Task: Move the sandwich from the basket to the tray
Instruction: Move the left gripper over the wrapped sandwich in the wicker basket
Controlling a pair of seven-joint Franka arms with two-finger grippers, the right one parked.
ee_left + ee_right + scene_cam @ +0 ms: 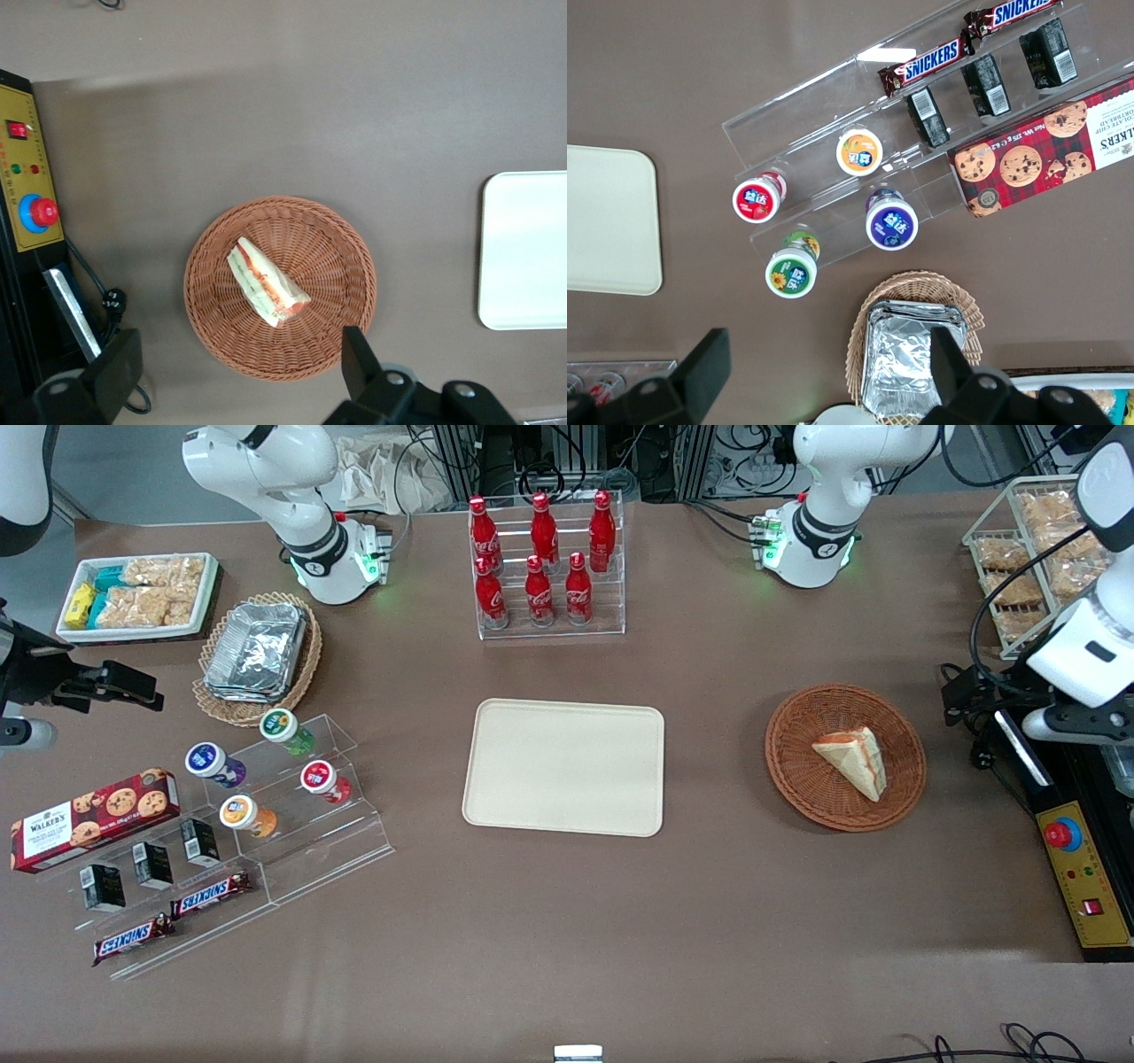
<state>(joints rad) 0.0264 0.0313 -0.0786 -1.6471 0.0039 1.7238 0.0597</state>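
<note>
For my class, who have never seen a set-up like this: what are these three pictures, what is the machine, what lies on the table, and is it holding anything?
These are two robot arms at a brown table. One picture looks at them from the front; the other two come from cameras on each arm's wrist, looking down.

The working arm's end effector hangs above the round reddish-brown basket, fingers spread open, holding nothing. In the basket lies the sandwich, a pale triangular wedge with a red-orange edge. The cream tray, where it should go, sits beside the basket at mid-table with nothing on it.

Farther from the front camera stands a rack of red bottles. Toward the parked arm's end lie snack bars, a biscuit box and small jars.
</note>
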